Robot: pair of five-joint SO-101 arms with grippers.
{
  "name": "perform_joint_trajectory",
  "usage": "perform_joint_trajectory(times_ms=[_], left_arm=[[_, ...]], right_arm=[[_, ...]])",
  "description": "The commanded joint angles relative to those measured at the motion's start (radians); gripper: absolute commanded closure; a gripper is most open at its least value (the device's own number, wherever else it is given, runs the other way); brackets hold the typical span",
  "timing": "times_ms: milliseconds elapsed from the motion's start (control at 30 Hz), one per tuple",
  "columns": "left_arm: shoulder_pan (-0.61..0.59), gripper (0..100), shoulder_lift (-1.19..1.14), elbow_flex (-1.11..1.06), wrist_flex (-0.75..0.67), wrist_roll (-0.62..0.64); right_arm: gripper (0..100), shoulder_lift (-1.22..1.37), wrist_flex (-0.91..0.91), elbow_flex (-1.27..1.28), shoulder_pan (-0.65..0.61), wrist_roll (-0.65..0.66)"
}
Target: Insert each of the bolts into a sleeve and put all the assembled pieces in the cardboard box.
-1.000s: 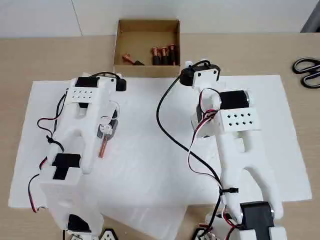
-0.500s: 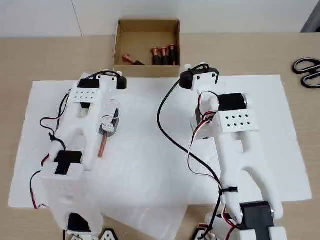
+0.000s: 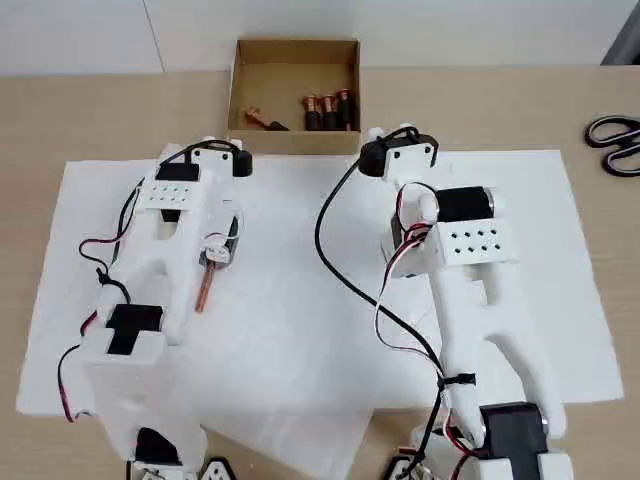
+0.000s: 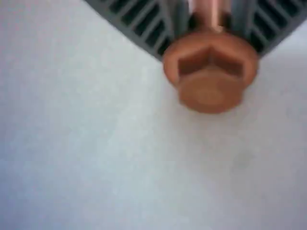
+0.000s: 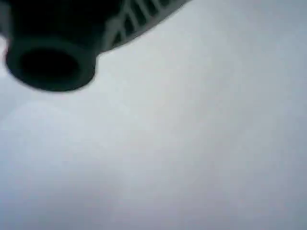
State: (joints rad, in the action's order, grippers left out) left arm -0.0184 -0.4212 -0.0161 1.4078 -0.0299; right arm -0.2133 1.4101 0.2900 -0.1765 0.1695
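Our count of the table, kind by kind.
We count two arms, the left arm (image 3: 165, 255) and the right arm (image 3: 475, 280); one cardboard box (image 3: 290, 141); four assembled pieces (image 3: 327, 110) inside it, three side by side and one apart; one bare copper bolt (image 4: 210, 72); one black sleeve (image 5: 50, 62); one pair of scissors (image 3: 612, 143); and two overlapping white sheets (image 3: 300, 330).
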Motion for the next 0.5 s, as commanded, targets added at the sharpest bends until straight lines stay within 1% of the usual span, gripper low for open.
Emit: perform_joint_trajectory(times_ms=[0,233,333,467], left_arm=[[-0.006,100,0.017,0.001,-0.025,0.002],[-0.015,100,0.173,0.101,0.114,-0.005],[-0.034,99,0.267,0.111,0.149,-0.038],[-0.058,99,0.39,0.111,0.193,-0.005]], right_arm=[[99.4,-0.051,-0.015,-0.006,0.007,0.0],[99.4,-0.054,-0.016,-0.012,0.008,0.006],[99.4,-0.062,-0.016,-0.012,0.005,0.006],[99.3,-0.177,-0.018,-0.011,0.004,0.005]])
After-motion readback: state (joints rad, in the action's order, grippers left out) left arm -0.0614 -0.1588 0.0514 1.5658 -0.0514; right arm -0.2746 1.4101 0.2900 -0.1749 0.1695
